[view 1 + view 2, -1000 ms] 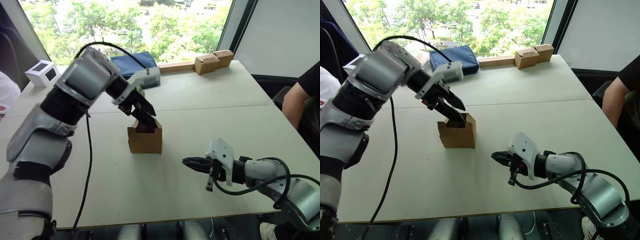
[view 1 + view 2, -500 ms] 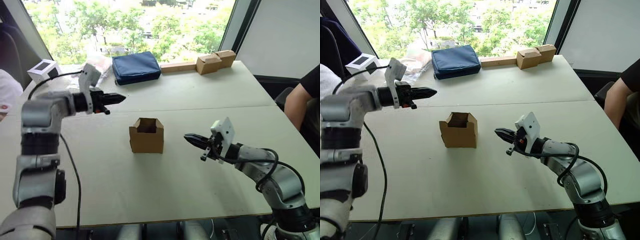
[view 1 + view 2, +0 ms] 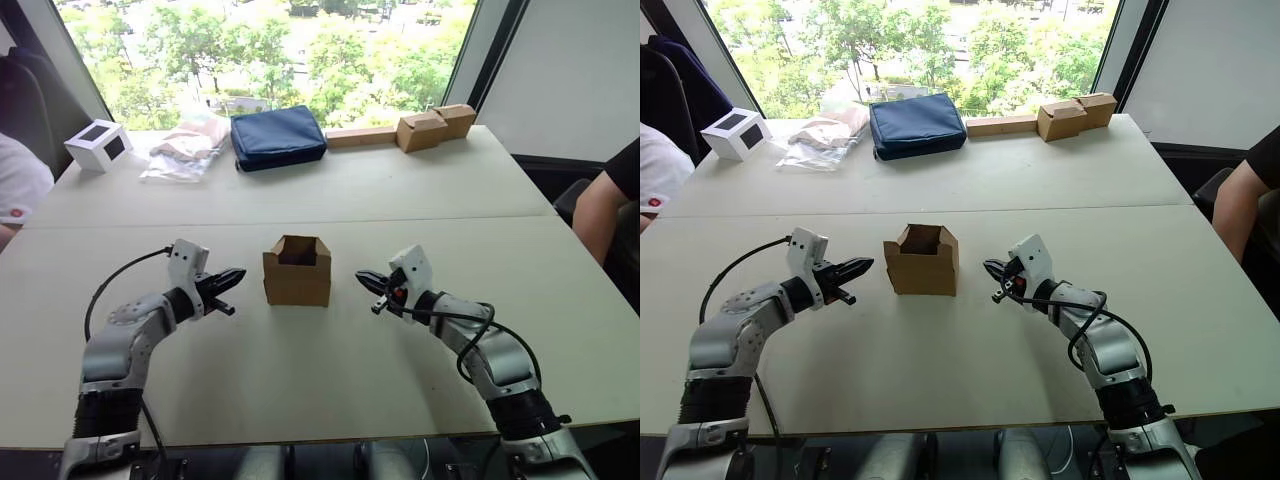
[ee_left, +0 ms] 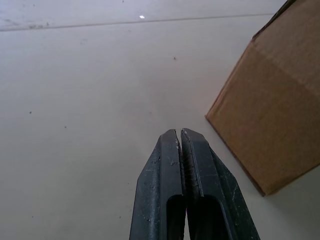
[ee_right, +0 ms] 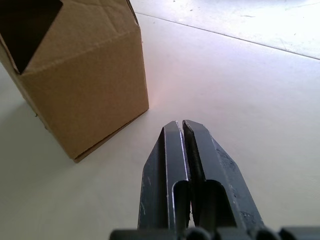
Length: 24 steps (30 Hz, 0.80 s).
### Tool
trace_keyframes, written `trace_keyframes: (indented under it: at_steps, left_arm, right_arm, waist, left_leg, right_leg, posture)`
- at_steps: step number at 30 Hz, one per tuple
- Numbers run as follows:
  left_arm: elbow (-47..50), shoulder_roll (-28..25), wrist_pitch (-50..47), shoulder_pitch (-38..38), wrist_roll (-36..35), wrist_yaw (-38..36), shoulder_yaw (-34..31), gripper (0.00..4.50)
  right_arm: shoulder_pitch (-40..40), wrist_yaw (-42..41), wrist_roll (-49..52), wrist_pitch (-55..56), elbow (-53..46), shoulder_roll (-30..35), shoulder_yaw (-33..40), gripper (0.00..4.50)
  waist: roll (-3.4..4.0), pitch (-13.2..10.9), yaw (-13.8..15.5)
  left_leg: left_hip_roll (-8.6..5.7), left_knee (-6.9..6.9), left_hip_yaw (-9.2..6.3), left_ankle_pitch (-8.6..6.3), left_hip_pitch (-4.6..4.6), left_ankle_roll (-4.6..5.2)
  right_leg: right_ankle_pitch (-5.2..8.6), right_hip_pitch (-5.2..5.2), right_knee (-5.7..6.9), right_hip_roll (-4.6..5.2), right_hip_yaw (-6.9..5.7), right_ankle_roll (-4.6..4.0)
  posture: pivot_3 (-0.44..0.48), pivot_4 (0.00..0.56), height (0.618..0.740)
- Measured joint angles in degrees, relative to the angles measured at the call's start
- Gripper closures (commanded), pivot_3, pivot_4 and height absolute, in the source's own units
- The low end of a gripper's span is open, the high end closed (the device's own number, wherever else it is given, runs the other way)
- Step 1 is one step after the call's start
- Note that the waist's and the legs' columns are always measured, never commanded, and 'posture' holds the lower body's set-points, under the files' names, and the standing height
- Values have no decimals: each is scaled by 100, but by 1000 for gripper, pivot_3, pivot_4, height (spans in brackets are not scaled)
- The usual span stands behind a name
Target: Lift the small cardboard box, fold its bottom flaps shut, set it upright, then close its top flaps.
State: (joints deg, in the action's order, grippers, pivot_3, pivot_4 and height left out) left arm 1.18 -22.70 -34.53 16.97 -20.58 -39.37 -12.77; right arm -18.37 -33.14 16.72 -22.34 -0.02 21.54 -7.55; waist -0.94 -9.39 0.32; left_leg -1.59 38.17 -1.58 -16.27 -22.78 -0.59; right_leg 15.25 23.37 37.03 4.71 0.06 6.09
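Observation:
The small cardboard box [image 3: 297, 272] stands upright on the table's middle, its top flaps [image 3: 297, 245] raised and the inside open to view. Its bottom flaps are hidden against the table. My left gripper [image 3: 238, 274] is shut and empty, low over the table just left of the box, pointing at its side. My right gripper [image 3: 360, 275] is shut and empty too, just right of the box and pointing at it. The wrist views show the box wall [image 4: 280, 115] and box corner [image 5: 85, 85] a short way beyond each pair of closed fingers.
At the far side lie a blue pouch [image 3: 278, 136], a clear plastic bag [image 3: 185, 150], a white box with a dark window [image 3: 99, 145] and a row of tan cardboard blocks [image 3: 420, 128]. A person's arm [image 3: 605, 195] is at the right edge, another person's sleeve [image 3: 20, 180] at the left.
My left gripper left the box's opening, shut, and came down to table level left of it. The right gripper swung in toward the box's right side. The box stayed put.

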Motion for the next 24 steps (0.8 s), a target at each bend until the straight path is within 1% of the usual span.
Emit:
trace_keyframes:
  at_steps: [2,6,11,15,19,24]
  left_arm:
    - [-98,119,255,-33,12,116,27,4405]
    - [-101,150,475,-202,27,128,180,4405]
    - [-2,111,476,-467,10,166,296,4405]
    - [269,-2,467,-718,-2,72,528,4405]
    - [612,-4,354,-914,-204,-76,591,4405]
    - [856,-170,221,-1084,-271,-161,715,4405]
  right_arm:
    - [-44,-33,-89,122,131,-119,-83,4433]
    - [-47,-83,-204,201,141,-284,-222,4433]
    - [36,-165,-295,178,36,-378,-412,4433]
    - [202,-266,-307,141,-115,-398,-556,4433]
    - [270,-272,-332,141,-150,-422,-586,4433]
    - [427,-275,-366,110,-261,-403,-568,4433]
  waist:
    - [0,0,-10]
    - [1,0,-35]
    - [1,0,-76]
    - [2,1,-94]
    - [2,1,-94]
    - [2,1,-93]
  left_leg:
    - [0,-3,1,0,2,0]
    - [1,-5,1,0,2,0]
    - [1,-6,-1,-1,3,1]
    - [2,-9,-1,-1,4,1]
    - [2,-9,-2,-1,5,1]
    - [3,-12,-1,-2,7,1]
  right_leg:
    - [0,1,0,-1,0,0]
    - [0,2,0,-2,1,0]
    - [0,0,0,-1,0,-1]
    - [1,0,-1,-1,1,-1]
    - [1,0,-2,1,1,-2]
    - [1,-2,-4,2,2,-2]
  posture:
    - [0,150,737]
    - [0,150,737]
    - [0,150,737]
    - [0,150,737]
    - [0,150,737]
    - [0,150,737]
